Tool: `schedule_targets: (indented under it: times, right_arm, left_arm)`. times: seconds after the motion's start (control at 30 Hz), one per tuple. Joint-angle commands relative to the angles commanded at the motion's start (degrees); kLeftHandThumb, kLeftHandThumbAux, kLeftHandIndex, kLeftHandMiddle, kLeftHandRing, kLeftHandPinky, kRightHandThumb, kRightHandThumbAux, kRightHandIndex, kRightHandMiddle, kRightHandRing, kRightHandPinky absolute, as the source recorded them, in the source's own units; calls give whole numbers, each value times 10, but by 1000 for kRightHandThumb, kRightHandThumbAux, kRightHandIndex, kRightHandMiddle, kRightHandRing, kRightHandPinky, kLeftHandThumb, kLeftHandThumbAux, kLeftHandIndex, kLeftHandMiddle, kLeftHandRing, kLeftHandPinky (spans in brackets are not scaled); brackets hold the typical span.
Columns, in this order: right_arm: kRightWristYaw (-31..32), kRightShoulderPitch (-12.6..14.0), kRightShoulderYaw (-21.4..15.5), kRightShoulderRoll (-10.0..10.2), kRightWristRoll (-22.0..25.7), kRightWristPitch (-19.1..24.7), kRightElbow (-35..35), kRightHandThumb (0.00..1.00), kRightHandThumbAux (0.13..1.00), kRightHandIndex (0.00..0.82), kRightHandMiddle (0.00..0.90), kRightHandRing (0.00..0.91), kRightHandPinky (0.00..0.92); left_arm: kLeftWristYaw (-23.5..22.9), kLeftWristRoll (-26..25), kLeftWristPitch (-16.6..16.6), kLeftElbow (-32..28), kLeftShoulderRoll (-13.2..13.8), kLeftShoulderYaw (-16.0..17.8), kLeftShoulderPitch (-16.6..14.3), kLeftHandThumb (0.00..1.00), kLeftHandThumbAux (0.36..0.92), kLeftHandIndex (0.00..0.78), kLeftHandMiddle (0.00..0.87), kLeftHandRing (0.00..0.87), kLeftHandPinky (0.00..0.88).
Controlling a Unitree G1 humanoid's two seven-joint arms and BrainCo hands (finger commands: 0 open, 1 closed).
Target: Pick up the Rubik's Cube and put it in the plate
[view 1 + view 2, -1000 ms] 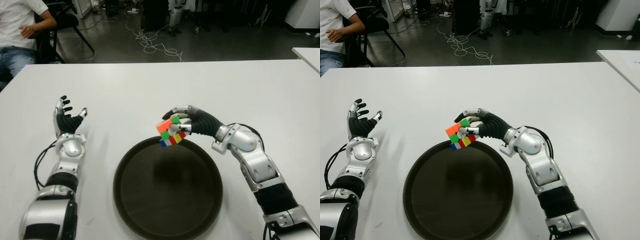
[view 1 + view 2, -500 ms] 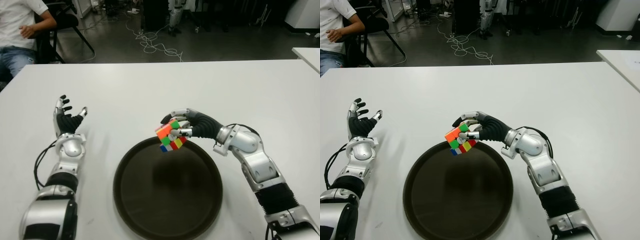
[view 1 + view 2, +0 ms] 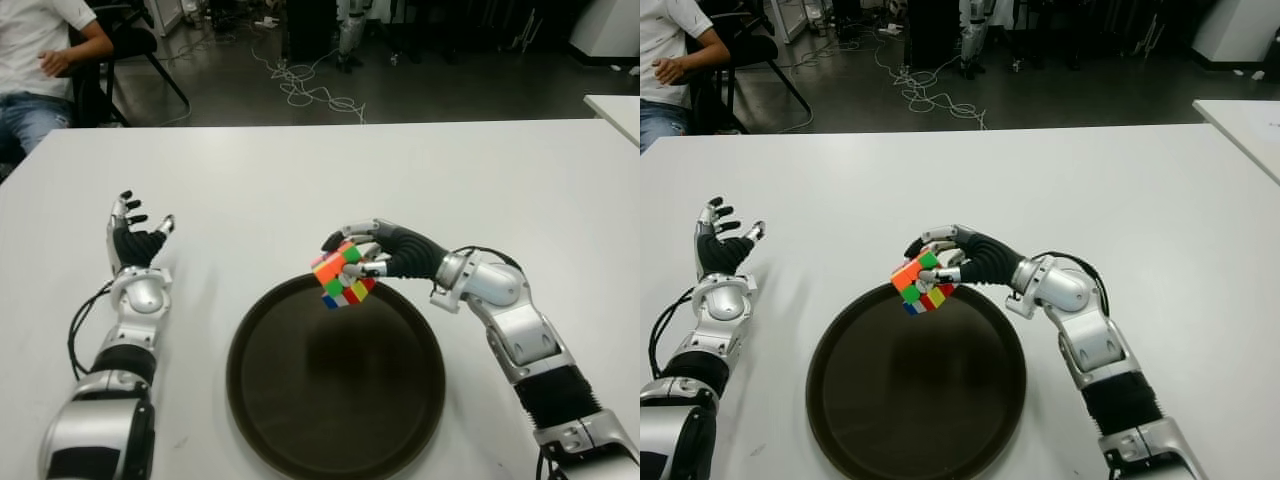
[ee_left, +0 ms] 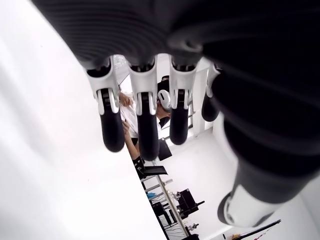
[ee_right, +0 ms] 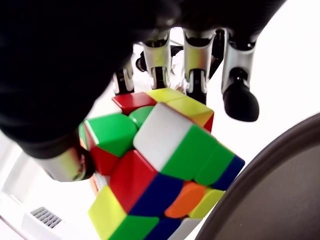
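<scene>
Our right hand [image 3: 385, 252] grips the Rubik's Cube [image 3: 342, 274] just above the plate's [image 3: 335, 450] far rim; left hand [image 3: 133, 240] splayed, empty.

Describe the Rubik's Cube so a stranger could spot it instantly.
On the white table lies a round dark plate. At its far rim, the right hand grips the Rubik's Cube above the plate, tilted. It is the only multicoloured thing there.
</scene>
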Motion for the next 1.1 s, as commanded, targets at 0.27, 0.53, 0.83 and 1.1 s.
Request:
schedule_targets:
  times: [0.27, 0.53, 0.83, 1.1]
  right_arm:
    - [24, -2, -8, 3, 29, -14, 12, 692, 724, 438, 800, 807, 795]
    - [30, -12, -14, 12, 42, -30, 41, 686, 725, 436, 771, 786, 778]
    - [17, -15, -22, 26, 37, -72, 67, 456, 725, 411, 484, 500, 467]
    - [15, -24, -26, 36, 40, -115, 102, 34, 732, 252, 286, 284, 273]
  left_arm:
    - [-1, 0, 7, -3, 0, -1, 1, 38, 752, 121, 184, 201, 226]
    - [-3, -2, 3, -2, -1, 1, 0, 28, 765, 116, 198, 224, 269]
    - [-4, -2, 4, -4, -2, 1, 1, 15, 778, 117, 229, 273, 334]
    - [3, 1, 12, -3, -2, 0, -2, 1, 770, 118, 242, 272, 286]
